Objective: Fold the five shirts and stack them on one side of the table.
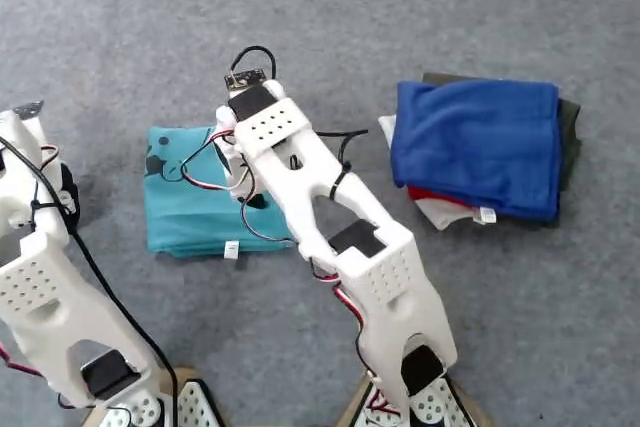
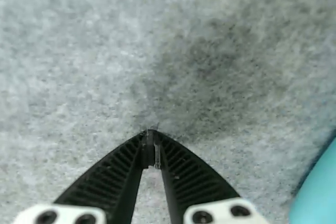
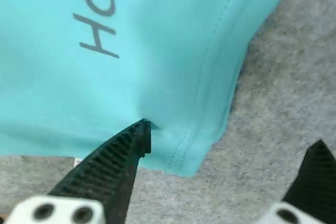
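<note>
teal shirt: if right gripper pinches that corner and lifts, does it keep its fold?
Probably not. The teal shirt is thin folded cloth, with soft stacked edges at the corner by the open right gripper. The layers look loose, so a one-corner lift would likely unfold it. If pushed, it may bunch on the fuzzy grey table rather than slide.

Smooth cloth shirt [image 1: 180,222], matt felt table [image 1: 520,327]

The right arm [image 1: 300,162] covers one edge of the teal shirt [image 1: 185,212]; beneath the blue shirt [image 1: 475,147], perhaps three more, mostly hidden
</note>
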